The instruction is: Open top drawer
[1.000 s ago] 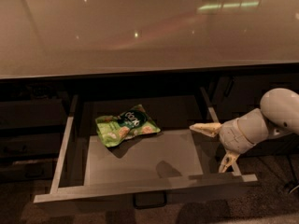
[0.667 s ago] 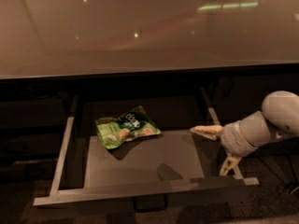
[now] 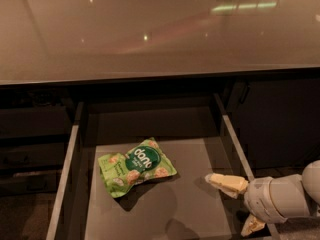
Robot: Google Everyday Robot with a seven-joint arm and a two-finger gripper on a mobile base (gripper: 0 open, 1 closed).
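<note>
The top drawer (image 3: 66, 184) stands pulled far out under the counter, showing its grey floor and pale side rails. Its dark front and pull are below the frame's bottom edge, out of view. A green snack bag (image 3: 136, 166) lies on the drawer floor, left of centre. My gripper (image 3: 227, 205) is at the lower right, open and empty. One pale finger (image 3: 226, 182) reaches over the drawer floor, and the other fingertip (image 3: 252, 226) is by the right rail (image 3: 235, 139).
A glossy beige counter (image 3: 150, 29) overhangs the drawer's back. A dark cabinet front (image 3: 280, 119) stands to the right of the drawer, and dark shelves or drawer fronts (image 3: 30, 134) to the left.
The drawer has slid farther out toward the camera, carrying the snack bag with it. My gripper has moved the same way, down toward the frame's bottom edge.
</note>
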